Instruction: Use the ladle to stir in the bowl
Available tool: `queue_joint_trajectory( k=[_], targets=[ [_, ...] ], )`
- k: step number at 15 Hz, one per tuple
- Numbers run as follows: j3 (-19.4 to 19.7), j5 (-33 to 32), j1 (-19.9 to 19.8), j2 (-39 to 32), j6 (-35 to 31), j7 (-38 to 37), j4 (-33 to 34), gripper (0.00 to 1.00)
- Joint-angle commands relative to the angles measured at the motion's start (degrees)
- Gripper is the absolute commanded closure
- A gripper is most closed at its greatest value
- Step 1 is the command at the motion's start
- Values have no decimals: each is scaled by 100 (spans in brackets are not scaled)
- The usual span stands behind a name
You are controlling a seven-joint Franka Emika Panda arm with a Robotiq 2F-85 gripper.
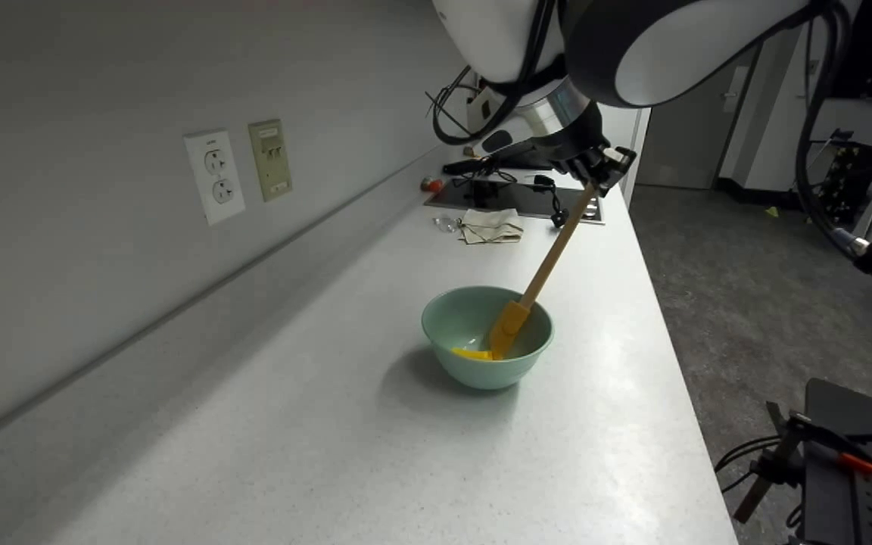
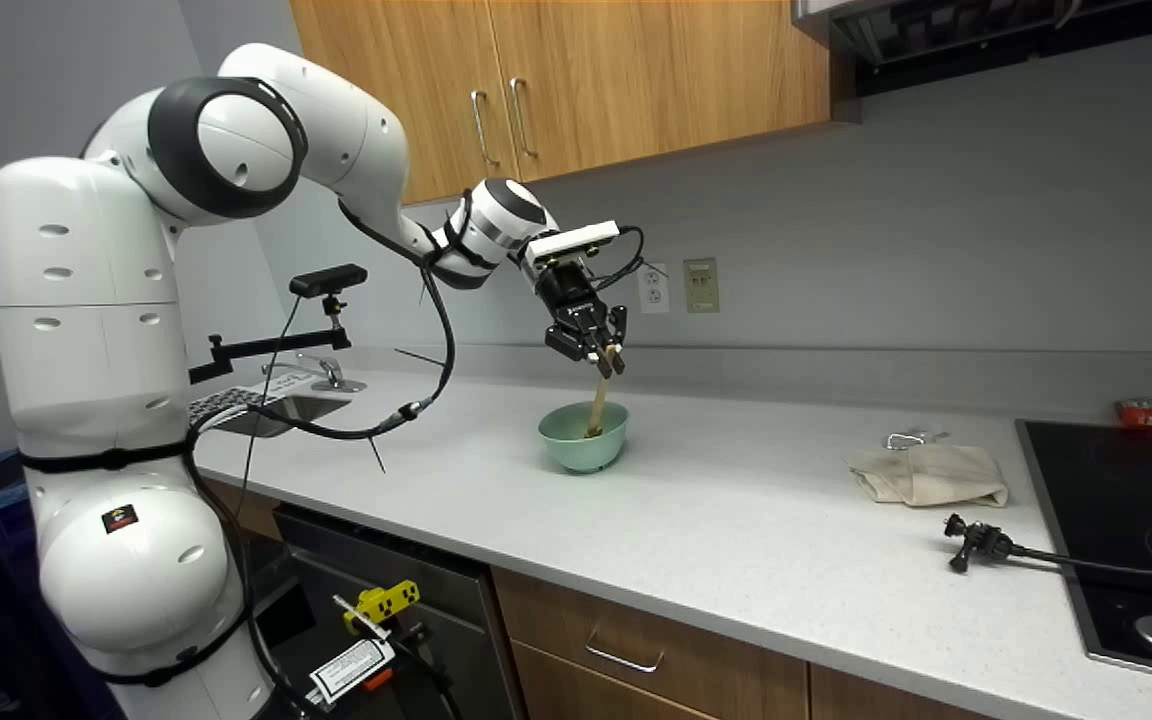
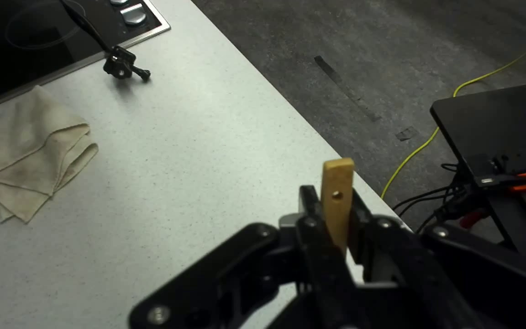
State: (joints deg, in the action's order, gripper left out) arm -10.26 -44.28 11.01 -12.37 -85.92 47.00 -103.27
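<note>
While pinching the spatula point(image 1: 549, 263) by its top in the gripper point(image 3: 335, 208), holds the head point(image 1: 509, 329) inside the bowl point(image 1: 481, 373), presumably for clearance when stirring.

Spatula handle point(image 1: 558, 247) wooden; bowl point(image 1: 485, 375) smooth; towel point(image 3: 30, 148) matt cloth; cooktop point(image 2: 1116, 490) glossy.

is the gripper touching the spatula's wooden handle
Touching. The wrist view shows the spatula's wooden handle clamped in the gripper, its black fingers against opposite sides with no gap showing.
</note>
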Motion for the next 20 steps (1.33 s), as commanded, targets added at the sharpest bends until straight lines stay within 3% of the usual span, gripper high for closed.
queue_joint_trajectory(
  k=[1, 6, 13, 20],
  targets=[
    [-19, -282, 60, -513, 241, -78, 516, 96],
    [-75, -69, 61, -791, 196, 21, 753, 96],
    [-195, 115, 57, -553, 198, 115, 653, 96],
    [-185, -330, 182, -386, 999, 16, 543, 96]
  ],
)
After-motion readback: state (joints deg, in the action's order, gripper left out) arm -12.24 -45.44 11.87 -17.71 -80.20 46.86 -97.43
